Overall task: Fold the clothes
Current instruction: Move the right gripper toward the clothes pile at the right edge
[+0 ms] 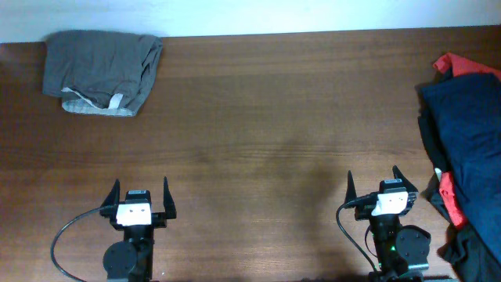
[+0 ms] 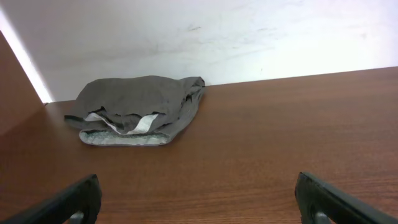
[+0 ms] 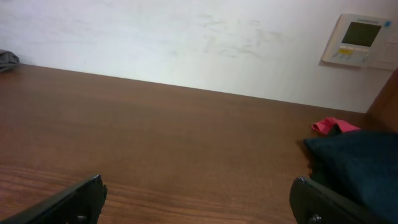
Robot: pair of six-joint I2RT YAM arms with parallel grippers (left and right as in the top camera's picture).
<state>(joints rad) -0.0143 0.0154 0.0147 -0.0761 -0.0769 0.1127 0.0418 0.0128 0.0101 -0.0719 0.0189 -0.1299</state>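
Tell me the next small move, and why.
Probably reach the right gripper toward the navy piece, which lies rumpled at the table's right edge, to pull it to the bare middle. That gripper and the left gripper are open and empty. The grey piece at far left already looks folded. The navy one lies nearest the right arm.
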